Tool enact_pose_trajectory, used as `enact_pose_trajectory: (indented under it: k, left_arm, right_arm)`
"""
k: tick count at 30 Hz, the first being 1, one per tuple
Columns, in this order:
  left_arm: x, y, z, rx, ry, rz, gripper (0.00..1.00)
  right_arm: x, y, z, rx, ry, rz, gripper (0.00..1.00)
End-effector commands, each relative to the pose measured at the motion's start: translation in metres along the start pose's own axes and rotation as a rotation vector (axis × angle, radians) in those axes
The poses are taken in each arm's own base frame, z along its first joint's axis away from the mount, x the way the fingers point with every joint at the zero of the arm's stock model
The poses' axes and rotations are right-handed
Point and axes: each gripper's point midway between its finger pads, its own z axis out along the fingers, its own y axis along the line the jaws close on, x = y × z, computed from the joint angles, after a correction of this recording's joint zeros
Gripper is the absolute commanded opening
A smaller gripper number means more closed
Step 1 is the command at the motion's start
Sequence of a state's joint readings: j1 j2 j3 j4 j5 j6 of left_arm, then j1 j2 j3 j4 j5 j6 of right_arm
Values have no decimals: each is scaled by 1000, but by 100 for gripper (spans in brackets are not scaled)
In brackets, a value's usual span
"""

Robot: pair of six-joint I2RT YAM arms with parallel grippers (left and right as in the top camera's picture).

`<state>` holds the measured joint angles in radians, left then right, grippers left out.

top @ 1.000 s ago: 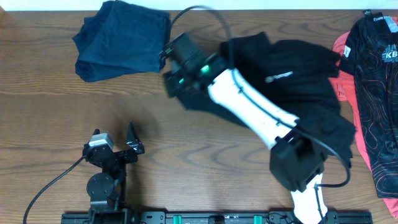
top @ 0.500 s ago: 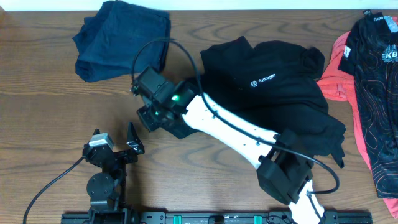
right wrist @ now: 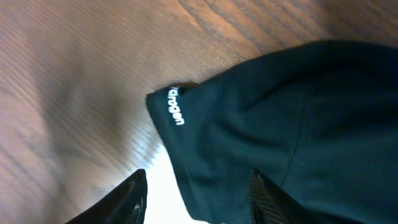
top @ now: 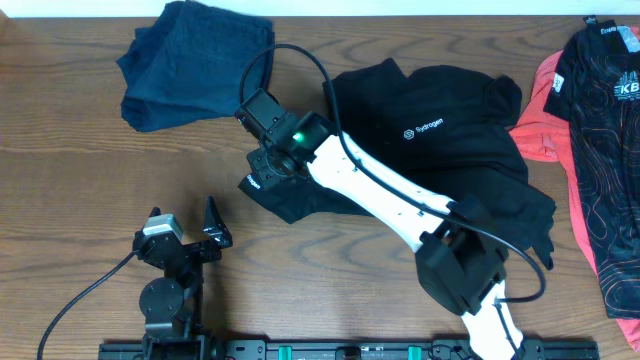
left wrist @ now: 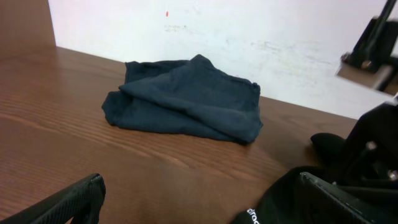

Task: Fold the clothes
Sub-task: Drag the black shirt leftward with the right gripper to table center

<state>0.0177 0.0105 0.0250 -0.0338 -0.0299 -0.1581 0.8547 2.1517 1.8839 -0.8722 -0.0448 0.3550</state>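
The black garment with a small white logo lies spread at centre right. Its sleeve, with white lettering at the cuff, stretches left across the table. My right gripper hovers over that sleeve, jaws open. In the right wrist view the sleeve lies flat on the wood beneath the spread fingers, not pinched. My left gripper rests open and empty at the front left. Its wrist view shows its fingers wide apart and the sleeve's cuff at the lower right.
A navy garment lies bunched at the back left and also shows in the left wrist view. A coral-pink garment and a black one with red lines lie at the right edge. A cable loops above the right arm.
My right gripper dragged the black sleeve out to the left, then let it go and drew back up and to the right. The sleeve now lies flat. The left arm has not moved.
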Motion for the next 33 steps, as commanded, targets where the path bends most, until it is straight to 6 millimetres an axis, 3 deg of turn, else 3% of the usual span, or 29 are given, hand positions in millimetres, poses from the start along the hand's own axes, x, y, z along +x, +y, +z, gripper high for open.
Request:
enact_pose_trajectory:
  k: [1, 9, 19, 27, 29, 33]
  left_arm:
    - [17, 6, 1, -25, 48, 13, 98]
    - [17, 6, 1, -25, 48, 13, 98]
    - [17, 6, 1, -25, 48, 13, 98]
    - [17, 6, 1, -25, 48, 13, 98]
    - [17, 6, 1, -25, 48, 13, 98]
    - [17, 6, 1, -25, 48, 13, 98]
  right_arm:
    - [9, 2, 28, 11, 38, -14, 49]
    - [26, 13, 77, -65, 104, -49, 55]
    - [36, 26, 93, -78, 115, -77, 57]
    - [56, 39, 113, -77, 159, -107, 56]
    - [63, 41, 119, -74, 173, -112, 51]
    - [68, 47, 122, -78, 180, -125, 17]
